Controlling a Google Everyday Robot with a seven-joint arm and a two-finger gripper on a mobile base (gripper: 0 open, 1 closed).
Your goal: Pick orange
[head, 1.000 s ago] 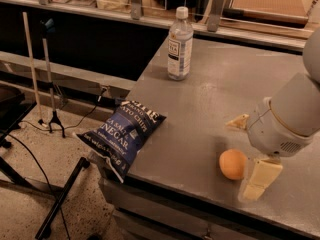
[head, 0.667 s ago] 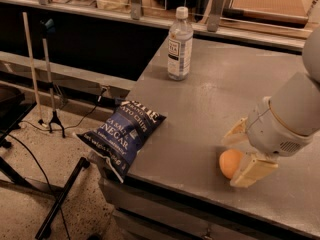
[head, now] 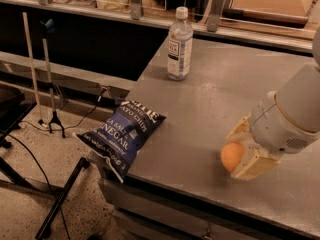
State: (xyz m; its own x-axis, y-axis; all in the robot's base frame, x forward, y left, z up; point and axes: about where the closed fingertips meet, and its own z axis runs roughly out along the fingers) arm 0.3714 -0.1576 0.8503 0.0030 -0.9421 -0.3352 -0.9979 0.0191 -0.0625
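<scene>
Floor [head: 30, 204] fills the lower left of the frame, with a thin stand [head: 48, 74] on it. Next to the right, a blue chip bag [head: 122, 136] lies on the near left corner of the table [head: 210, 99], its lower end hanging over the edge. Further right and higher in the frame, a clear water bottle [head: 179, 44] stands upright near the table's far edge, well apart from everything else.

The orange [head: 232, 156] is at the lower right, close to the table's near edge. It sits squarely between the jaws, which reach in from the right on the grey arm [head: 295, 114]. One cream finger lies on its upper side and the other on its lower side, and both appear to be clamped against the skin. Being round, the fruit offers no long axis to line up with. It lies at the left tip of the jaws, and the lift off the table has just begun, with bag and bottle both well out of the way.
</scene>
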